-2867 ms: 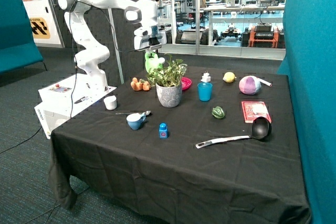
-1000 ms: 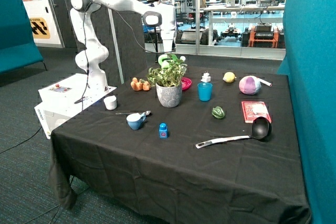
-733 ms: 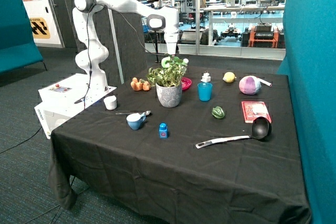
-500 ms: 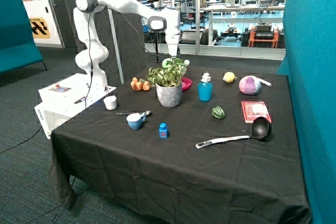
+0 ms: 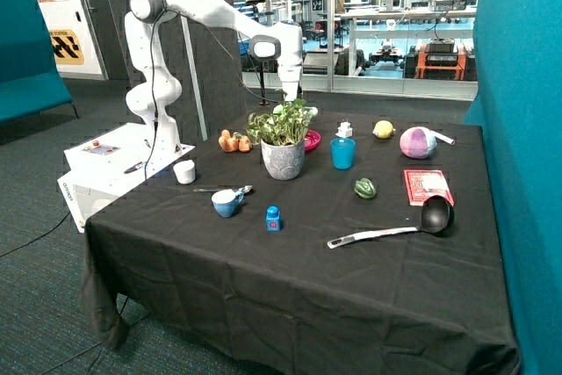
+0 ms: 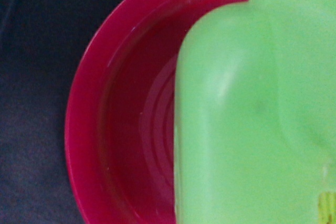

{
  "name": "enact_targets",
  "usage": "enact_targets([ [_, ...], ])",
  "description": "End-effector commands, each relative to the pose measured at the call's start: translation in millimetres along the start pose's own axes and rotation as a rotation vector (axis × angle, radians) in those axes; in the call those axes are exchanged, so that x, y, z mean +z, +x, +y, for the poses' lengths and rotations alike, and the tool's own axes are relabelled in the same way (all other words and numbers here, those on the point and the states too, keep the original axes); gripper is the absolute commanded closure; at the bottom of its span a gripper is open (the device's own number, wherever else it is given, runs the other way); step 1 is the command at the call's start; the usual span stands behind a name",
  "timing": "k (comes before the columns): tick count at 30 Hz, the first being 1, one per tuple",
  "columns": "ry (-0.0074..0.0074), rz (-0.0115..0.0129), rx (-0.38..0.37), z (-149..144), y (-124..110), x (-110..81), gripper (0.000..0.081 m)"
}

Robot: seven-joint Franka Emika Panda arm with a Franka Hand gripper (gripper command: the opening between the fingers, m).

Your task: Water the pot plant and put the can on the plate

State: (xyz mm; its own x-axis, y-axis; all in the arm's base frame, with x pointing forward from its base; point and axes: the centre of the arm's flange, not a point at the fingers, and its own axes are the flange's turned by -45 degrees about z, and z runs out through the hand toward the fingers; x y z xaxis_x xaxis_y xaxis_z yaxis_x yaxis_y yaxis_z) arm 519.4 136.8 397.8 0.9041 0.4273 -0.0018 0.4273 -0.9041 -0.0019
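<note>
From left to right on the black table [image 5: 290, 287]: a white cup [image 5: 184, 171], a blue scoop [image 5: 226, 203], orange toy vegetables [image 5: 234, 141], then the pot plant [image 5: 282, 140]. Just behind its leaves the gripper [image 5: 291, 104] hangs low above the plate [image 5: 312, 139]. If its fingers are open or closed, I cannot tell. In the wrist view the green can [image 6: 257, 108] fills the right half of the picture, directly over the plate's rim [image 6: 84, 129]. Further right stand a blue cup [image 5: 342, 153] and a red packet [image 5: 428, 186].
</note>
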Motion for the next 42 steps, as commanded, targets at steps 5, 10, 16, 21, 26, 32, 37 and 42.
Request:
enact_targets([
  [5, -0.0019, 0.0018, 0.003, -4, 1, 18.1, 0.0808],
  [10, -0.0019, 0.0018, 0.01, -5, 4, 19.3, 0.0764],
  [16, -0.0019, 0.0018, 0.017, -2, 7, 19.1, 0.0387],
  [21, -0.0019, 0.0018, 0.015, 1, 7, 18.1, 0.0245],
  [26, -0.0019, 0.0018, 0.016, 2, 6, 17.9, 0.0212],
  [32, -0.0019, 0.0018, 0.017, 5, 3, 18.0, 0.0159],
  [37, -0.0019, 0.0018, 0.017, 6, 1, 16.6, 0.0128],
  [42, -0.0019, 0.0018, 0.012, 5, 0, 13.4, 0.0107],
])
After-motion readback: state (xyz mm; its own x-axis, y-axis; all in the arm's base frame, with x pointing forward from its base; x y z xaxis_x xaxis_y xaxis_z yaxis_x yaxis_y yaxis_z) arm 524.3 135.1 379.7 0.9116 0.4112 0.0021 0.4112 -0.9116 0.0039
